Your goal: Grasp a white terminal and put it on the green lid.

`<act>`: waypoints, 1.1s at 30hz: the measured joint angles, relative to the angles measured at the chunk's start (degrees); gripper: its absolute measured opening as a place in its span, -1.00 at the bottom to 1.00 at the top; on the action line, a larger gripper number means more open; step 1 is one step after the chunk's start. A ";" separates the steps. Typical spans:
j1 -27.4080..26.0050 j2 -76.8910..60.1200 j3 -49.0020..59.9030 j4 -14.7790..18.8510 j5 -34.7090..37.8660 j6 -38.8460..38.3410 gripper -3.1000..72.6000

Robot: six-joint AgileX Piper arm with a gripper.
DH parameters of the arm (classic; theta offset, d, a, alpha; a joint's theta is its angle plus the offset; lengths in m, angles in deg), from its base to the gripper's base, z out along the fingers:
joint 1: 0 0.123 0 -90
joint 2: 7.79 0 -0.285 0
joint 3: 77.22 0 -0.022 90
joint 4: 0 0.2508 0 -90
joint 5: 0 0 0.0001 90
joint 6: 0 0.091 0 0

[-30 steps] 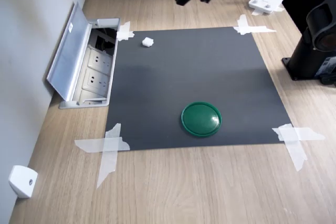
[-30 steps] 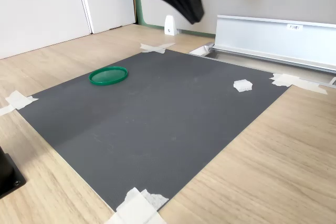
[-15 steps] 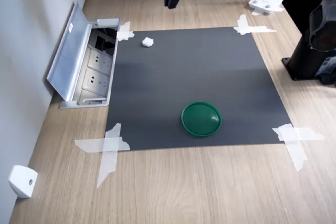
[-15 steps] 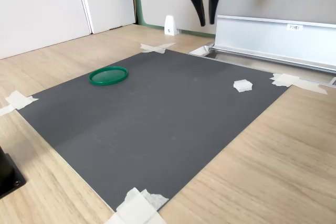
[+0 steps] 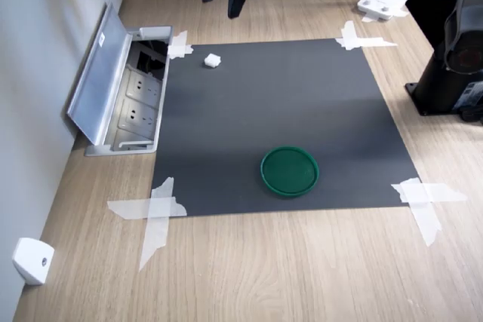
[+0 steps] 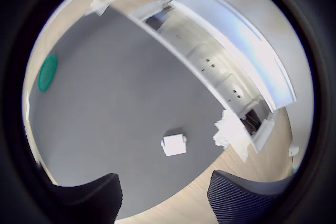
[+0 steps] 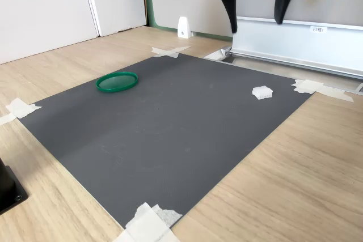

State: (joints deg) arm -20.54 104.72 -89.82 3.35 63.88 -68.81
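Observation:
The white terminal point(image 5: 212, 59) point(image 7: 262, 92) lies on the dark grey mat point(image 5: 279, 103) near its far corner in the first exterior view's upper left. The green lid point(image 5: 289, 170) point(image 7: 117, 81) rests flat on the same mat, near its front edge, well apart from the terminal. My gripper point(image 5: 220, 1) point(image 7: 256, 24) hangs open in the air above and slightly beyond the terminal, fingers pointing down and holding nothing. In the wrist view the terminal point(image 6: 174, 144) sits just ahead of the gap between the fingertips point(image 6: 86, 198), and the lid point(image 6: 47, 73) shows far off.
An open socket box with a raised metal flap point(image 5: 113, 84) borders the mat right beside the terminal. White tape strips point(image 5: 155, 213) hold the mat's corners. A white wedge bracket point(image 5: 32, 260), a white stand point(image 5: 383, 1) and the black arm base point(image 5: 453, 73) stand on the wooden table.
The gripper has travelled toward the first exterior view's left, arriving over the terminal, and its fingers have spread wide apart. Terminal and lid have not moved.

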 joint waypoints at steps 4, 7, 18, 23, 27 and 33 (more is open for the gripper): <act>1.21 2.59 0.00 -1.05 -1.65 -2.22 0.93; 1.99 4.09 0.00 -1.11 -3.26 -2.76 0.93; 3.42 8.79 0.00 -3.35 -7.85 -2.29 0.85; 3.48 10.54 0.00 -3.93 -9.01 -1.55 0.85; 3.48 11.75 0.00 -3.93 -9.08 -1.15 0.85; 3.48 13.69 0.00 -3.93 -9.49 -0.16 0.84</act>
State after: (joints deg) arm -17.05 118.41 -89.82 -0.58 54.38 -68.98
